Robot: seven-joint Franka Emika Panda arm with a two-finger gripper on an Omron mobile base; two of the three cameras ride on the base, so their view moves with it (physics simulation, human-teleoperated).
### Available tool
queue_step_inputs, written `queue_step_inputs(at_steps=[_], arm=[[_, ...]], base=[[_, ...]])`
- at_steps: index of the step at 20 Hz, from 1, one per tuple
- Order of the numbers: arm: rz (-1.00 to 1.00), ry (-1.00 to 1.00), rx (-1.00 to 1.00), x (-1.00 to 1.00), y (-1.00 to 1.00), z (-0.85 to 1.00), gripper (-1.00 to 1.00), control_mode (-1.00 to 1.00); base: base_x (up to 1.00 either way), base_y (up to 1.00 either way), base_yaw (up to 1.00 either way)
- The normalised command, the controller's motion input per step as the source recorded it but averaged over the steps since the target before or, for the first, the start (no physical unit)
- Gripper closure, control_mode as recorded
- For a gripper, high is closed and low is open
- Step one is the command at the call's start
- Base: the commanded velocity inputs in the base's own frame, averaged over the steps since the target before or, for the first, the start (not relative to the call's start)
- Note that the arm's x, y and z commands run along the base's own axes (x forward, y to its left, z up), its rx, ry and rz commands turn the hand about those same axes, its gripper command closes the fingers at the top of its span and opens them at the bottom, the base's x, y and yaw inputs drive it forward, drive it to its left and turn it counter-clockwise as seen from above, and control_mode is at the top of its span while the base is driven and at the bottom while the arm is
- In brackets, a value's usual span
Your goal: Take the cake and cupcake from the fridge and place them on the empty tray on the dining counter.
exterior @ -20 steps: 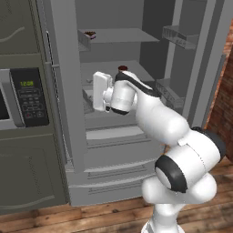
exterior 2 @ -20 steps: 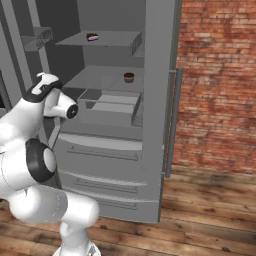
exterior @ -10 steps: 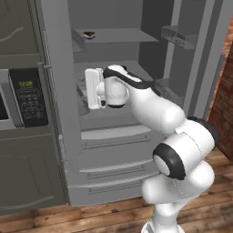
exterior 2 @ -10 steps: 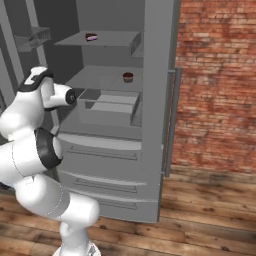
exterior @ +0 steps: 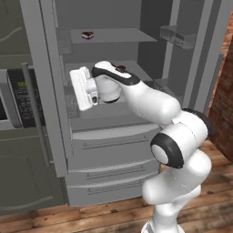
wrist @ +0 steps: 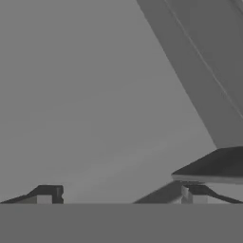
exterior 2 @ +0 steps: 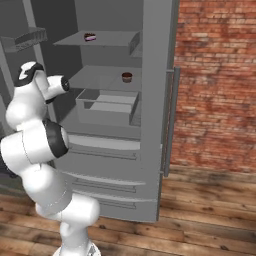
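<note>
while the spread, empty hand (exterior: 82,89) sits by the tall grey steel fridge's (exterior 2: 155,100) left door, swinging inward could clip it; the pink-sided cake slice (exterior: 87,34) rests on the fridge's top shelf, the round brown cupcake (exterior 2: 127,77) one shelf below.

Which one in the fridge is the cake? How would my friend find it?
Look inside the open grey fridge and go to the highest shelf. The cake sits there by itself, a little slice with pink sides and a dark chocolate top. The cupcake is one shelf lower, and it is round and brown all over.
</note>
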Motion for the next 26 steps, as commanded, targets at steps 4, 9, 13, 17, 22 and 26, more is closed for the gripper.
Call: queue_step_inputs(at_steps=[4,9,13,17,22,26], arm=[[0.02,-0.12,0.03,-0.37,-0.03,0.34,-1.0,-1.0],[0.03,-0.3,-0.06,-0.71,-0.56,0.7,-1.0,-1.0],[0.0,-0.39,-0.33,-0.82,-1.0,0.71,-1.0,-1.0],[-0.07,-0.42,-0.59,-0.66,-0.95,0.49,-1.0,-1.0],[-0.13,-0.44,-0.67,-0.71,-0.9,0.35,-1.0,-1.0],[-0.03,-0.23,-0.45,-0.83,-0.95,0.05,-1.0,-1.0]], base=[[0.0,0.0,0.0],[0.0,0.0,0.0],[0.0,0.0,0.0],[0.0,0.0,0.0],[0.0,0.0,0.0],[0.0,0.0,0.0]])
